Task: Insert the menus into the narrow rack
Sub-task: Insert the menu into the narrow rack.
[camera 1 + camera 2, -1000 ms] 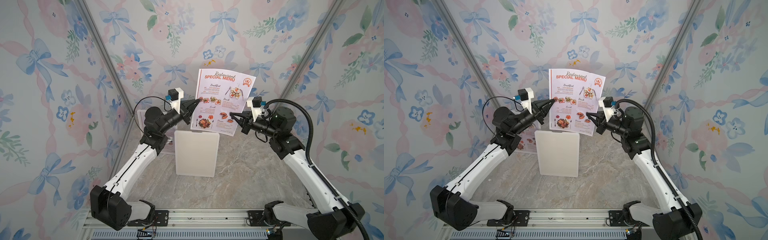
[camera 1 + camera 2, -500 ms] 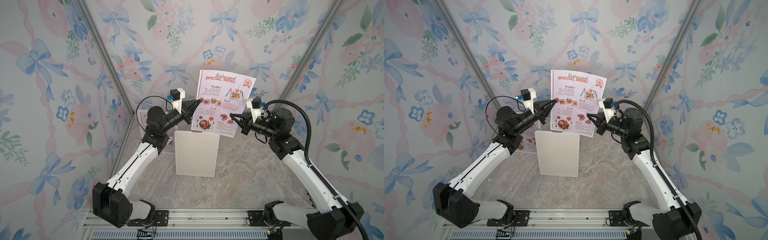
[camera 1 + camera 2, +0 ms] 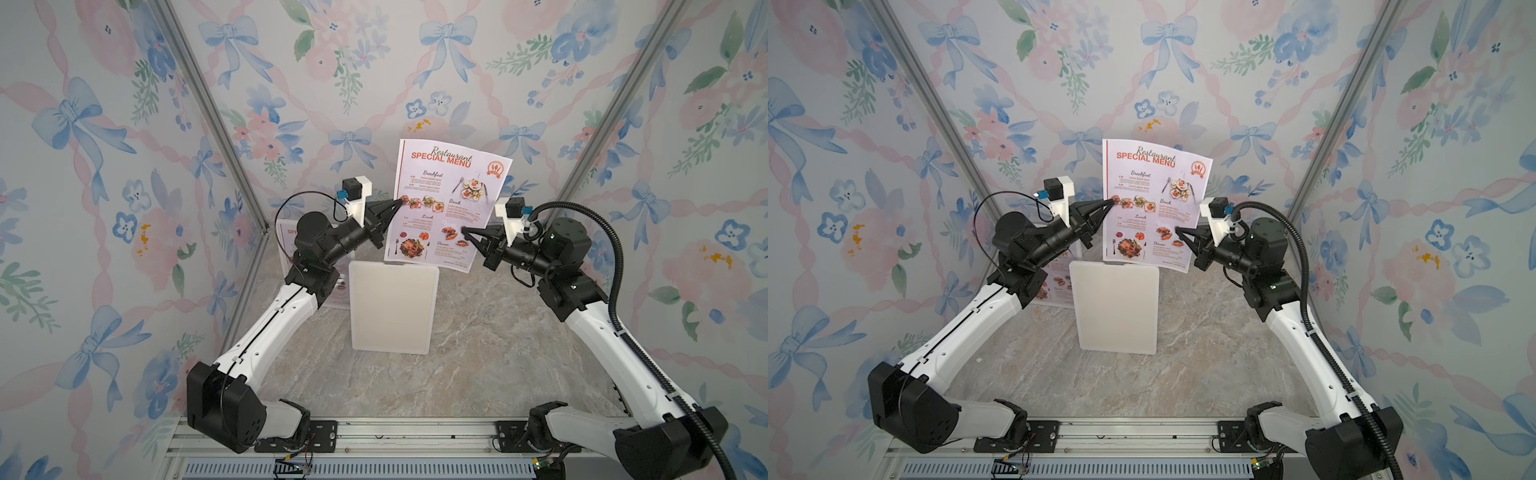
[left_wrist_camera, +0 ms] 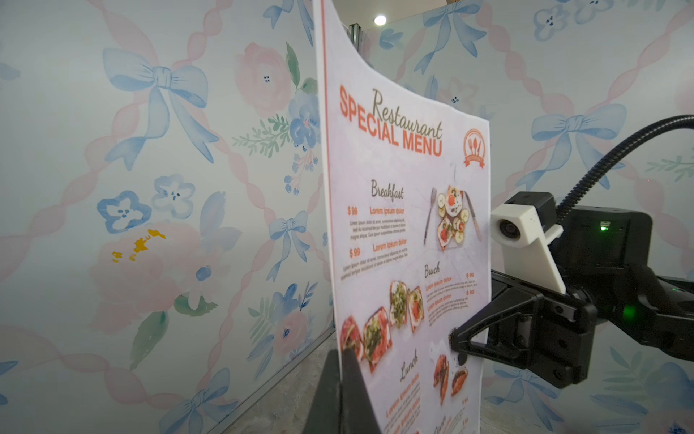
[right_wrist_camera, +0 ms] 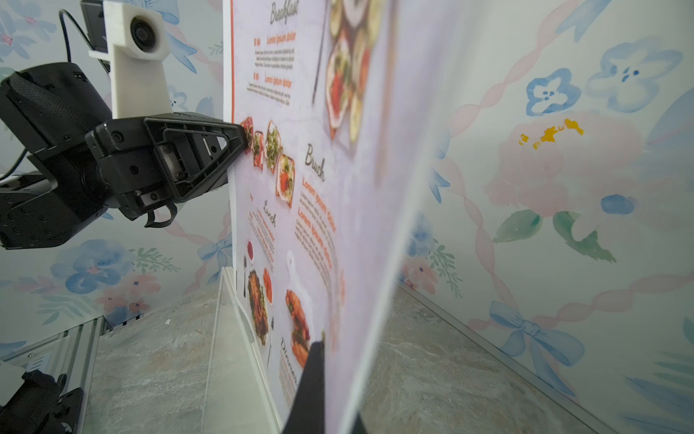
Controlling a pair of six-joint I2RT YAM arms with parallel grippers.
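One of the menus (image 3: 451, 195) (image 3: 1154, 195), a pale sheet headed "Restaurant SPECIAL MENU", hangs upright between both arms. My left gripper (image 3: 400, 202) (image 4: 342, 360) is shut on its left edge. My right gripper (image 3: 463, 228) (image 5: 319, 357) is shut on its lower right part. The sheet bows slightly. Its bottom edge sits at the top edge of the narrow rack (image 3: 390, 307) (image 3: 1115, 309), a white upright panel on the table. I cannot tell whether that edge is inside the slot. A second menu (image 3: 289, 237) stands behind my left arm, mostly hidden.
Floral walls close the cell on three sides, with metal posts (image 3: 216, 137) in the corners. The marble tabletop (image 3: 478, 361) spreads around the rack. An aluminium rail (image 3: 395, 436) carrying both arm bases runs along the front edge.
The left arm has shifted slightly to the right and the held menu with it; both grips are unchanged.
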